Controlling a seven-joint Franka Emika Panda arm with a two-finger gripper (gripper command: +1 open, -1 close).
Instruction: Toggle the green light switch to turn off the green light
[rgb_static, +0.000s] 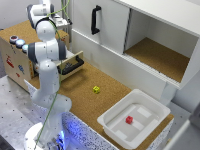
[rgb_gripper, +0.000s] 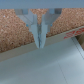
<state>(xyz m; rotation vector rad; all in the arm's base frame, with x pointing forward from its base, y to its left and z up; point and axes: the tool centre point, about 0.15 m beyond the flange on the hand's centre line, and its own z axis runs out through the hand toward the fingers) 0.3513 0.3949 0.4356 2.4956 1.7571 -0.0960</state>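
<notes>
A wooden box (rgb_static: 12, 60) stands at the exterior view's left, with round buttons on its top: a red one (rgb_static: 13, 38), a blue one (rgb_static: 20, 43) and a teal-green one (rgb_static: 25, 48) right beside my arm's elbow. I cannot tell which is the green light switch, and no green light shows clearly. My gripper (rgb_static: 63, 21) hangs over the back of the box, apart from the buttons. In the wrist view the gripper (rgb_gripper: 39, 44) is shut with nothing in it, its fingertips pressed together above the edge of a cork surface (rgb_gripper: 15, 35).
An open drawer with a black handle (rgb_static: 74, 65) juts from the box. A yellow cube (rgb_static: 96, 89) lies on the cork counter. A white tray (rgb_static: 150, 107) holds a red cube (rgb_static: 129, 119). A white cabinet with a black handle (rgb_static: 95, 20) stands behind.
</notes>
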